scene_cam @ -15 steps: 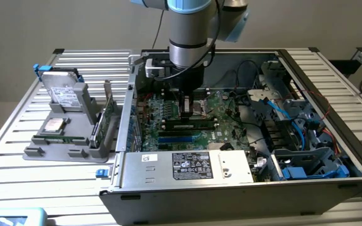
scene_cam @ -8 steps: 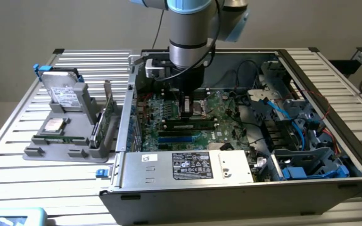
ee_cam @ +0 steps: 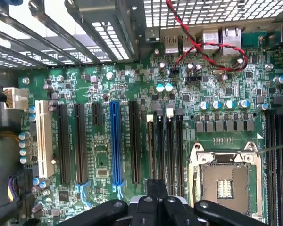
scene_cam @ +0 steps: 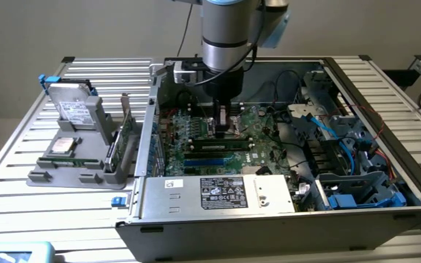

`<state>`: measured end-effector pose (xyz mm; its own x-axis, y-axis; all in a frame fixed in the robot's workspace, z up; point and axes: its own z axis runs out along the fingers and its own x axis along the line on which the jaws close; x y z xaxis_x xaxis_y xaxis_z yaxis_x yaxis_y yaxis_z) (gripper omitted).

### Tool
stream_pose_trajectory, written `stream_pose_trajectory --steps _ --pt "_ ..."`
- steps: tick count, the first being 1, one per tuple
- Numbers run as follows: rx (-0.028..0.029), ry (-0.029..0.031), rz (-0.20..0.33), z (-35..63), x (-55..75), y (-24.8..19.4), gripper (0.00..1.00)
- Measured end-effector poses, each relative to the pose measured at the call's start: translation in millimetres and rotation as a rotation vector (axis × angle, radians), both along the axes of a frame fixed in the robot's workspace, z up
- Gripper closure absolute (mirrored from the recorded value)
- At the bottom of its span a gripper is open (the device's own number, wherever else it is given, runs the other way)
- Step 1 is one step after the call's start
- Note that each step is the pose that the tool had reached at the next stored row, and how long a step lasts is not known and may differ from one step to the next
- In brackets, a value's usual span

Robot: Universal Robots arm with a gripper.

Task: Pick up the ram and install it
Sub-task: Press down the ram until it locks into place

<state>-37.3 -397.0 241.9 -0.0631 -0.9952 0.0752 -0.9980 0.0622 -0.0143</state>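
While the arm reached down into the open computer case point(scene_cam: 284, 219), the scene on the slatted table point(scene_cam: 20, 181) ran as follows, from the exterior view's left to its right. At the left stood a grey holder tray point(scene_cam: 64, 172) carrying a silver hard drive point(scene_cam: 75, 109) propped upright at its far end, a small square processor point(scene_cam: 63, 145) lying flat nearer, and a green expansion card point(scene_cam: 123, 139) standing on edge along its right side. Just right of the tray, the case lay on its side with its interior exposed. Inside, the green motherboard point(scene_cam: 195, 137) filled the left half; a silver power supply point(scene_cam: 218, 192) with a white label sat along the near edge. The gripper point(scene_cam: 222, 129) hung over the middle of the board, its jaws clenched — they held nothing. The ram point(scene_cam: 221, 146) lay lengthwise in a memory slot directly below and just near of the gripper, a dark stick with a green edge, seated among the parallel slots, with a blue slot point(scene_cam: 206, 161) nearer. Further right ran black and blue cables point(scene_cam: 320, 129), then a grey drive bay point(scene_cam: 357, 189) with blue clips at the near right corner.

In the wrist view the gripper point(ee_cam: 155, 207) showed black against the motherboard point(ee_cam: 104, 89) — a row of long expansion slots, one blue point(ee_cam: 115, 141), a bare processor socket point(ee_cam: 224, 181) and a red-black twisted wire point(ee_cam: 203, 44) beyond.
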Motion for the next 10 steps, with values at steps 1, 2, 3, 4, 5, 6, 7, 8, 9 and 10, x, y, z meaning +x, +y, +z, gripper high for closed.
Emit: stream_pose_trajectory --steps 1,2,3,4,5,6,7,8,9,10 --pt "0.0001 0.0000 0.000 0.0 2.0 -0.2 0.89" --pt "0.0000 0.0000 0.000 0.1 3.9 -0.3 0.89" --pt "-0.0001 0.0000 0.000 0.1 5.9 -0.4 0.89" --pt "-0.0001 0.0000 0.000 0.1 7.5 -0.4 0.89" --pt "-0.0002 0.0000 0.000 0.1 8.9 -0.6 0.89" --pt "0.0000 0.0001 0.000 0.1 9.4 -1.3 0.89" --pt "0.0004 0.0000 0.000 0.1 9.4 -1.4 0.89" --pt "0.0004 0.0001 0.000 0.1 9.4 -1.4 0.89" --pt "0.0004 0.0000 0.000 0.1 9.4 -1.4 0.89" --pt "0.0005 0.0000 0.000 0.0 9.4 -1.4 0.89"
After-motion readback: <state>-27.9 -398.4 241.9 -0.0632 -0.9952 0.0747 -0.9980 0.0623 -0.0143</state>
